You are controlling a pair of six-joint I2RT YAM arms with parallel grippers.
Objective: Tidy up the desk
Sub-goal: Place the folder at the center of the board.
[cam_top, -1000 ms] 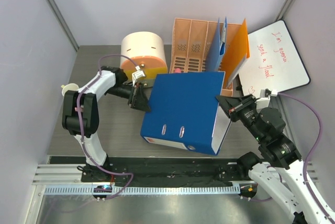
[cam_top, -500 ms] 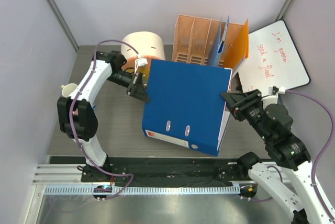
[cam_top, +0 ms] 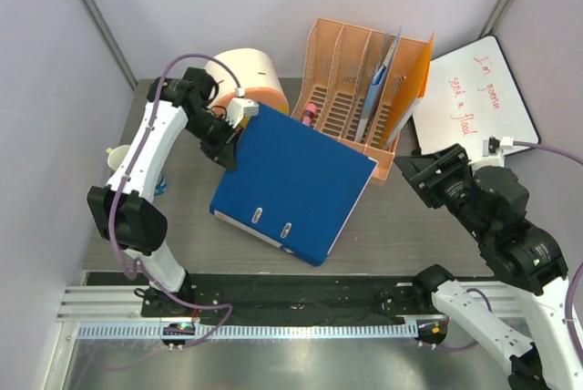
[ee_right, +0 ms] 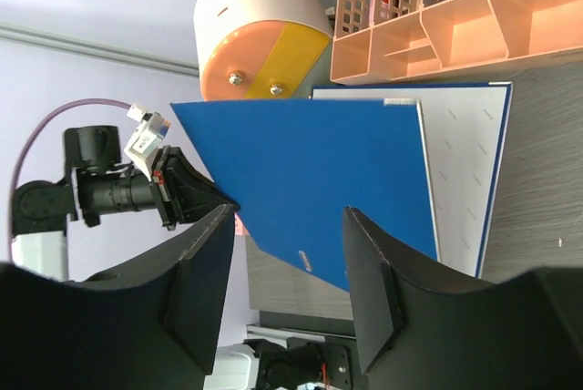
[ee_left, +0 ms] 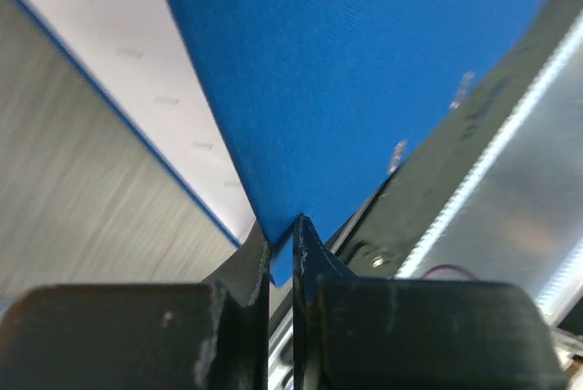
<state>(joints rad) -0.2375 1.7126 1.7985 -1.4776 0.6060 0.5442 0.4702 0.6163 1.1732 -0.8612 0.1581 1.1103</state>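
so the left jaws are clamping shut on the left edge of the blue lever-arch binder [cam_top: 291, 185], I'm guessing to pivot it mid grey worktop [cam_top: 182, 217] toward the orange file rack [cam_top: 355, 89], while the right jaws are hovering partly open, empty, by the right edge

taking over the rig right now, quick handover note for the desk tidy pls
The left gripper has its fingers shut on the left edge of the blue binder, beside the cream round container.
The right gripper has its fingers open and empty, apart from the binder, near the whiteboard.
The binder lies slanted in the middle of the desk, in front of the orange file rack.
Done: binder gripped. Left: binder not yet put away; probably needs filing or squaring up.
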